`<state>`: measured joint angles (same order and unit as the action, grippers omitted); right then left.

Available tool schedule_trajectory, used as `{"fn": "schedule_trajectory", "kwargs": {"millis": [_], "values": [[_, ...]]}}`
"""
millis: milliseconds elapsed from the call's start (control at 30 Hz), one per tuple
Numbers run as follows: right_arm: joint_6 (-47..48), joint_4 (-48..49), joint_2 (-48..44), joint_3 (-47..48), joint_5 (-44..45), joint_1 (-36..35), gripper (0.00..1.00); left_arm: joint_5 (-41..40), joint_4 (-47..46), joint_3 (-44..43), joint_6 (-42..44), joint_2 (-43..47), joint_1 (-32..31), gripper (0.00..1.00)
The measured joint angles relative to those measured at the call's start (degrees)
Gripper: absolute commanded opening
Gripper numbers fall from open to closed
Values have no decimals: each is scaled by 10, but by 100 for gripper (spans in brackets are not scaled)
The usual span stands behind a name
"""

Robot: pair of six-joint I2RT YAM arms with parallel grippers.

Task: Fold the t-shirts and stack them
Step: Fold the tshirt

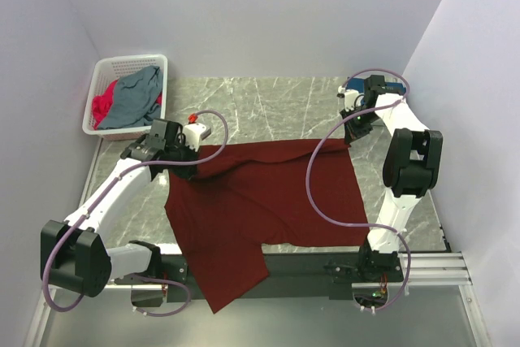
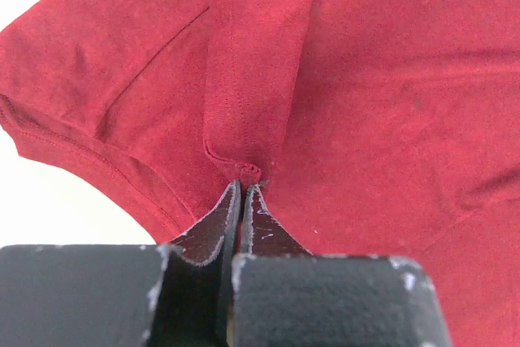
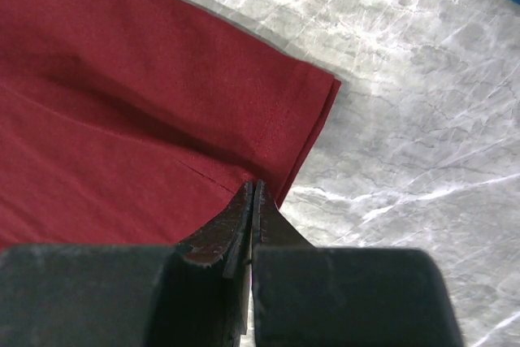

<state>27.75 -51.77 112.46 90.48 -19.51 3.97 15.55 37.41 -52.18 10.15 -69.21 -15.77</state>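
Top external view: you have one large plain dark-red cloth t-shirt point(image 1: 260, 201) spread open on the grey marble-look worktop point(image 1: 268, 103), between the two arms.
Cloth: it is matte and unprinted, with soft creases fanning from its far-left corner. Your left wrist view shows a stitched sleeve hem and a pinched ridge of fabric.
Left pincer: your left pincer point(image 2: 246, 187) is clamped on that ridge, at the shirt's far-left corner.
Right pincer: your right pincer point(image 3: 253, 187) is clamped on the hemmed far-right corner, where two layers lie one on the other.
Worktop: pale veins run through the grey, and a black rail point(image 1: 309, 264) runs along the near edge.
Basket: a white lattice plastic basket point(image 1: 99, 75) stands at the far left by the wall. It holds a crumpled grey-blue shirt point(image 1: 134, 99) and a bright-pink shirt point(image 1: 100, 109).
Room: plain pale walls point(image 1: 244, 14) close in the far side and both flanks.
Lie: the shirt's far edge runs straight left to right from one pincer to the other, and the shirt is wider near its middle.
Point: a narrower tail reaches toward you, left of centre, over the black rail and past the near edge.
Ends: you cannot tell which end is the collar.
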Motion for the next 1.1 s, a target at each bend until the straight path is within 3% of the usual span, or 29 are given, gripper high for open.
{"fn": "schedule_trajectory", "kwargs": {"millis": [933, 967, 1067, 1100], "values": [[48, 17, -6, -73, 38, 0, 0, -17, 63, -5, 80, -19, -28, 1], [50, 17, -6, -73, 39, 0, 14, -16, 65, -4, 87, -19, -28, 19], [58, 15, -6, -72, 43, 1, 47, -4, 85, -4, 122, -19, -30, 48], [60, 13, -6, -72, 42, 2, 52, 2, 93, -4, 135, -19, -31, 52]]}}
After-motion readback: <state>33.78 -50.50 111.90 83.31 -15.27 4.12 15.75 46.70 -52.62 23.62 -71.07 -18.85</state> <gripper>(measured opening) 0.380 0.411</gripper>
